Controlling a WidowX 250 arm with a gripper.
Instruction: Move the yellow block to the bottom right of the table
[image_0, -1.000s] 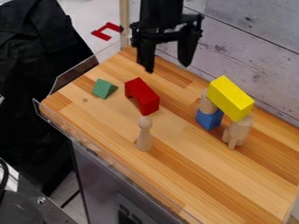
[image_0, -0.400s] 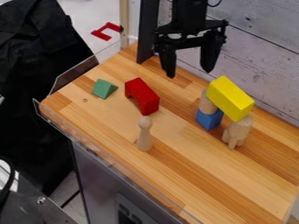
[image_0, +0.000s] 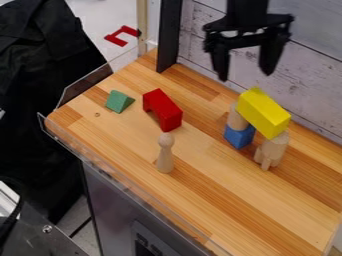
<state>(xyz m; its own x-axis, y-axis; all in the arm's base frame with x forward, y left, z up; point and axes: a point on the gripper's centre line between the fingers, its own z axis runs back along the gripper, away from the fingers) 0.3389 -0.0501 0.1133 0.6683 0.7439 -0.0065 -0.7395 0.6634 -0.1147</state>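
Observation:
My gripper (image_0: 246, 76) hangs open near the top right, above and a little behind the yellow block, with nothing between its fingers. The yellow block (image_0: 264, 112) lies tilted like a bridge across two supports at the right of the wooden table (image_0: 220, 200). Under its left end stands a wooden cylinder (image_0: 236, 119) on a blue block (image_0: 239, 136); a pale wooden piece (image_0: 272, 149) holds up its right end.
A red arch block (image_0: 163, 110) and a green triangular block (image_0: 119, 101) lie on the left half. Left of the table's middle stands a wooden peg figure (image_0: 165, 154). A whitewashed plank wall (image_0: 307, 75) runs along the back, and a clear guard lines the front edge.
The gripper has moved right, from above the back left of the table to above the yellow block's side. It has stayed open, and the blocks have not moved.

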